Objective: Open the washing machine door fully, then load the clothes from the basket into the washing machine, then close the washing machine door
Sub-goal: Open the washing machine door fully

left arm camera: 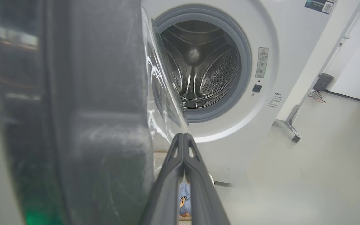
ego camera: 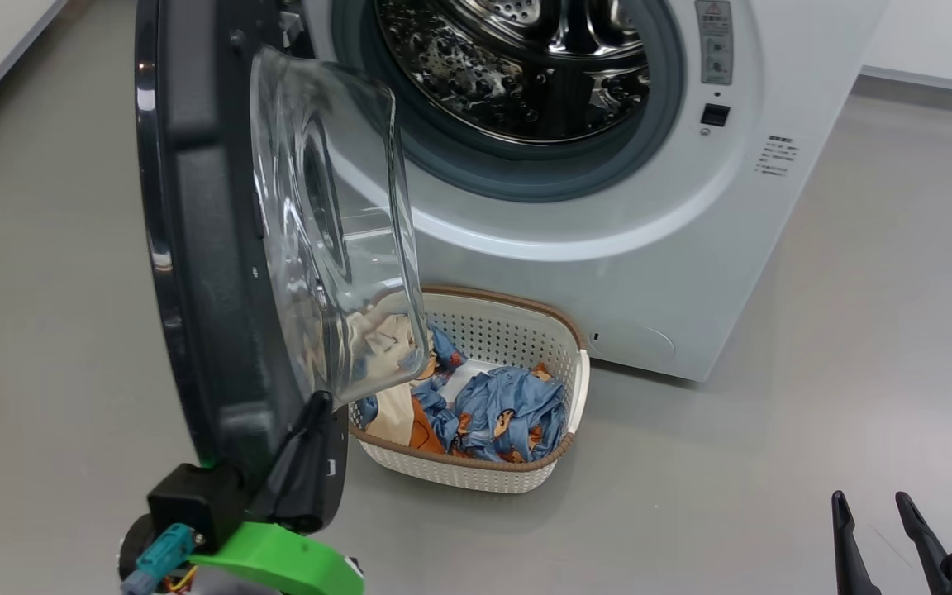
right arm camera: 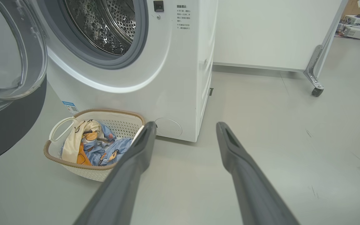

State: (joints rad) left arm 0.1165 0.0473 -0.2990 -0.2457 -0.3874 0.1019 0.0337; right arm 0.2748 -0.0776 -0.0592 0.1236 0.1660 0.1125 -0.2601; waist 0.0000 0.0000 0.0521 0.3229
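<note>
The white washing machine (ego camera: 691, 248) stands ahead with its steel drum (ego camera: 525, 66) exposed. Its door (ego camera: 211, 248), black-rimmed with a bulging glass window (ego camera: 327, 231), stands swung out, edge-on to the head view. My left gripper (ego camera: 323, 405) is shut, its tip against the inner side of the door just below the glass; in the left wrist view the joined fingers (left arm camera: 183, 162) rise beside the dark rim (left arm camera: 73, 109). The basket (ego camera: 517, 330) sits on the floor before the machine, holding blue, cream and orange clothes (ego camera: 501, 409). My right gripper (ego camera: 873, 500) is open at the lower right, holding nothing.
Grey floor (ego camera: 732, 479) lies open to the right of the basket. In the right wrist view a white wall panel on a castor leg (right arm camera: 316, 84) stands beyond the machine, and the basket (right arm camera: 83, 170) sits left of the open fingers (right arm camera: 136, 162).
</note>
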